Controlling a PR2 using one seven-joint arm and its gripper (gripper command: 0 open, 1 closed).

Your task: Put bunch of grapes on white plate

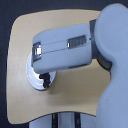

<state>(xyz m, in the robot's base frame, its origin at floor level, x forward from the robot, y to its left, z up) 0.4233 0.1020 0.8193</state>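
Observation:
The white plate (31,75) lies on the wooden table at the exterior view's left, and my grey forearm covers most of it. Only its left and lower rim show. Below the forearm's edge, a small dark shape sticks out over the plate's lower right part. It looks like the tip of my gripper (45,80), pointing down at the plate. Whether the fingers are open or shut is hidden. I cannot pick out the bunch of grapes; it may be part of that dark shape or hidden under the arm.
The light wooden table (70,100) has rounded corners, and its front edge runs along the bottom of the view. My bulky grey upper arm (112,65) fills the exterior view's right side. A grey base with dark stripes (65,120) shows below the table edge.

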